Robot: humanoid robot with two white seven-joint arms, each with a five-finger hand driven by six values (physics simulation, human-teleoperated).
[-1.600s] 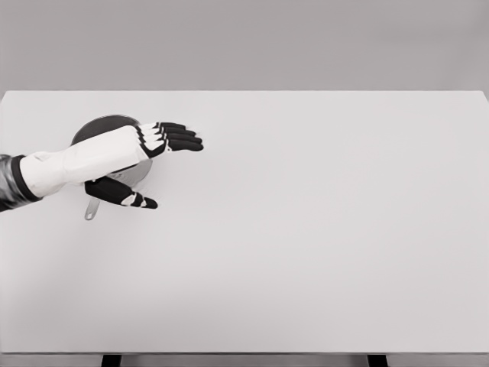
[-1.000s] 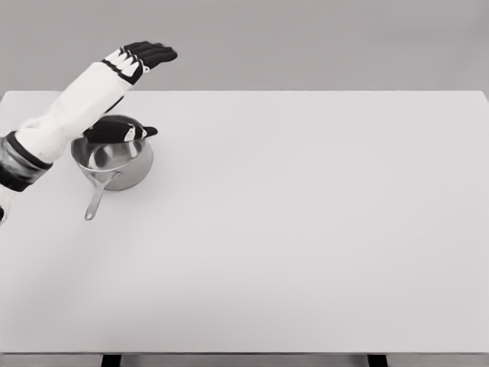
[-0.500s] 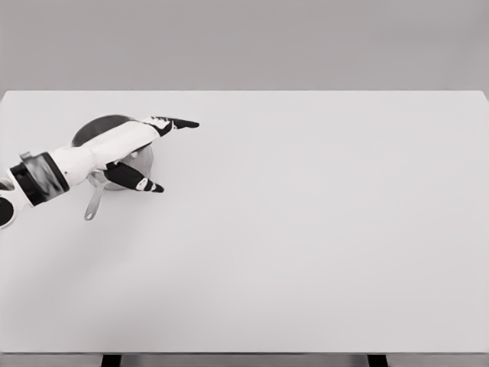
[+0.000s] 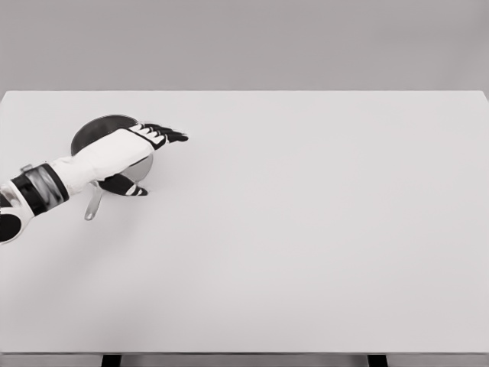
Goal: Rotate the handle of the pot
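White and bare but for one item, the worktop (image 4: 306, 229) is carrying a metal pot (image 4: 95, 131) near its far left corner. Its handle (image 4: 93, 205) is pointing toward the near edge. Coming in from the left, the left robot hand (image 4: 141, 153) is lying over the pot, fingers (image 4: 170, 134) stretched flat past the rim, thumb (image 4: 130, 188) spread below, grasping nothing.
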